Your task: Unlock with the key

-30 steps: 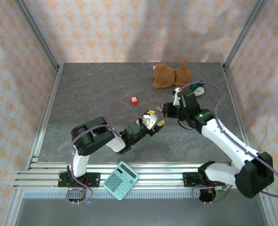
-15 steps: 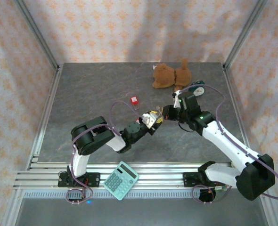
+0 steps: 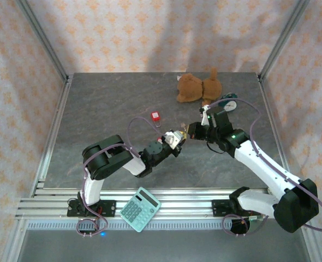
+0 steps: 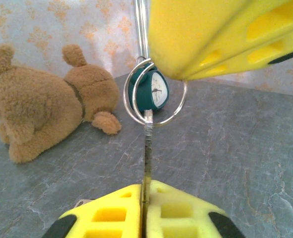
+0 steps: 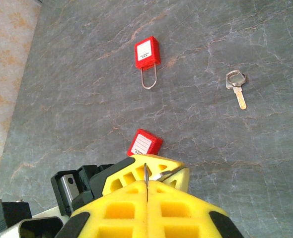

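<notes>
The left gripper (image 4: 144, 192) has closed onto the key (image 4: 147, 148). The right gripper (image 5: 146, 181), shut, apparently pinches its ring (image 4: 125, 96), centre frame.

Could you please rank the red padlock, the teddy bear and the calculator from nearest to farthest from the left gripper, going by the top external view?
Measured from the left gripper:
1. the red padlock, just beyond it and slightly to the left.
2. the teddy bear, near the far edge, to the right.
3. the calculator, at the near edge, to the left.
</notes>
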You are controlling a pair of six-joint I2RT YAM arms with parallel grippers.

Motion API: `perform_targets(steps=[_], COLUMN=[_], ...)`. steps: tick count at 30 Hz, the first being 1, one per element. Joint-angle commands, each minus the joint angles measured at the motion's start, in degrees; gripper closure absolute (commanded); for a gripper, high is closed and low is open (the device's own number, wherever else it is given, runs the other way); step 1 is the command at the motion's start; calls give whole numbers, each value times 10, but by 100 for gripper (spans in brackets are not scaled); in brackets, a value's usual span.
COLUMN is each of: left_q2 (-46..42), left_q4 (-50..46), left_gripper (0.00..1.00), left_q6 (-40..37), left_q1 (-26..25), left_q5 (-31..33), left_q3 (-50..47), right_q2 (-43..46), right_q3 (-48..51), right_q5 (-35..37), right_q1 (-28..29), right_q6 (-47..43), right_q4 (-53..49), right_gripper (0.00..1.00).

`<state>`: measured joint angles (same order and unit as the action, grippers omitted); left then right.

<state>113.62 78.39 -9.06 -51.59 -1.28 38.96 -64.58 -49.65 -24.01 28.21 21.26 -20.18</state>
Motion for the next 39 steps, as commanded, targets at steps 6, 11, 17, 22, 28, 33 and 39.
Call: perform_targets(steps=[6, 11, 17, 22, 28, 33, 39], left_q2=[-13, -30, -75, -178, -279, -272, -230], left_q4=[24, 24, 15, -145, -615, -708, -784], left_gripper=[100, 100, 100, 100, 100, 100, 100], left_q6=[-6, 0, 50, 153, 143, 160, 171], left_q1=[11, 20, 32, 48, 85, 135, 163], left_q5=[-25, -43, -70, -86, -184, -328, -427], left_q3=[-19, -39, -72, -93, 36, 72, 112], right_q2=[11, 1, -10, -7, 1, -52, -3], right_q3=[13, 15, -8, -23, 64, 58, 175], right_q5=[23, 18, 35, 74, 33, 5, -84], right_q1=[2, 2, 2, 0, -9, -19, -60], right_q6=[-6, -8, -16, -32, 8, 6, 70], right_q4=[-7, 7, -4, 2, 190, 180, 378], right_gripper=[100, 100, 80, 72, 65, 54, 38])
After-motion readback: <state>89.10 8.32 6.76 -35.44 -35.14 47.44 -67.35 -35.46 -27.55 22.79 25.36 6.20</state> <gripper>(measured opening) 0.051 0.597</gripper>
